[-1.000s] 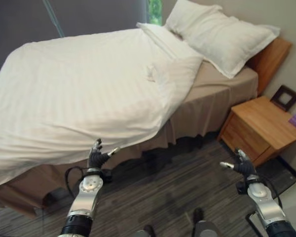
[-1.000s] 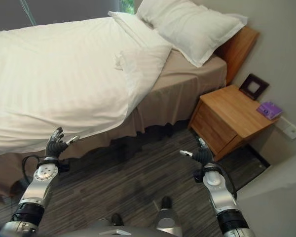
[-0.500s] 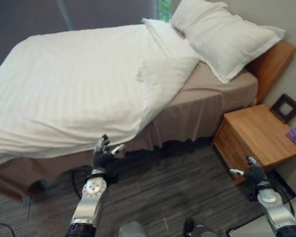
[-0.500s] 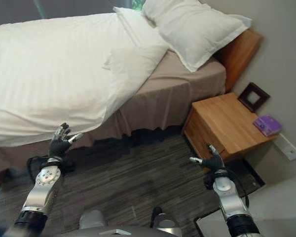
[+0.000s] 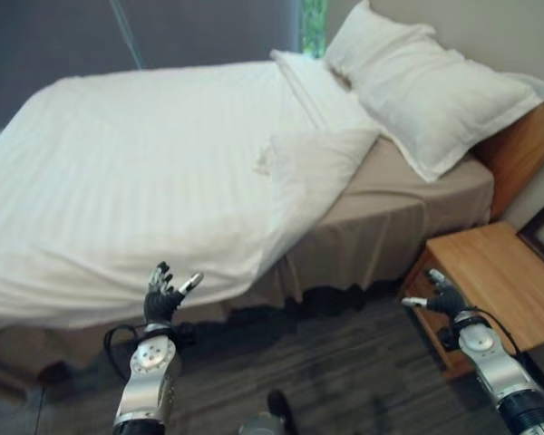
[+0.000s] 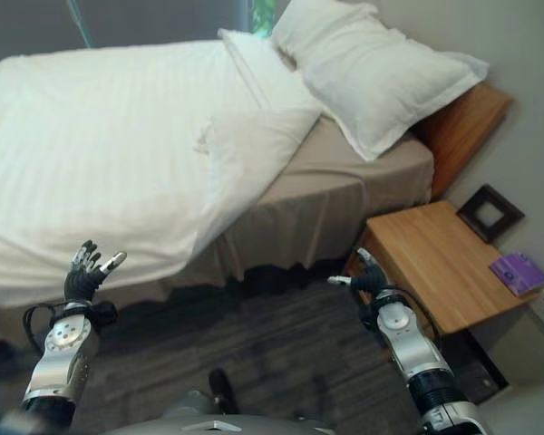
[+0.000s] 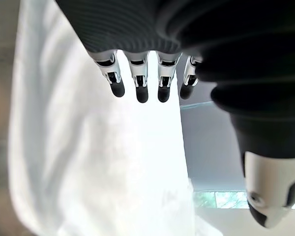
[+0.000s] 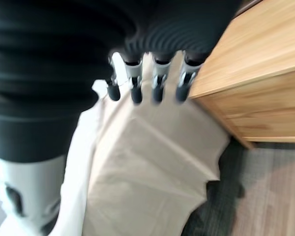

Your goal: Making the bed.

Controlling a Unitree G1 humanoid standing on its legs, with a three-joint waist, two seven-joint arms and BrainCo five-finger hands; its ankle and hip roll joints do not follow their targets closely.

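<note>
Duvet [image 5: 145, 172] | left hand [image 5: 162, 295] open | purple booklet [image 6: 519, 272] on nightstand [image 6: 435, 254]

no readable txt, labels, nos or signs anywhere, purple booklet [image 6: 519, 272] on nightstand [image 6: 440, 263] had print too small to read, framed pic [image 6: 490, 213] showed nothing legible

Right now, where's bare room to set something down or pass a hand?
Free: nightstand top, bare except a frame and purple item at its wall end; floor between both hands; tan sheet between duvet and pillow. Crowded: gap between bed and nightstand, by the right hand.
</note>
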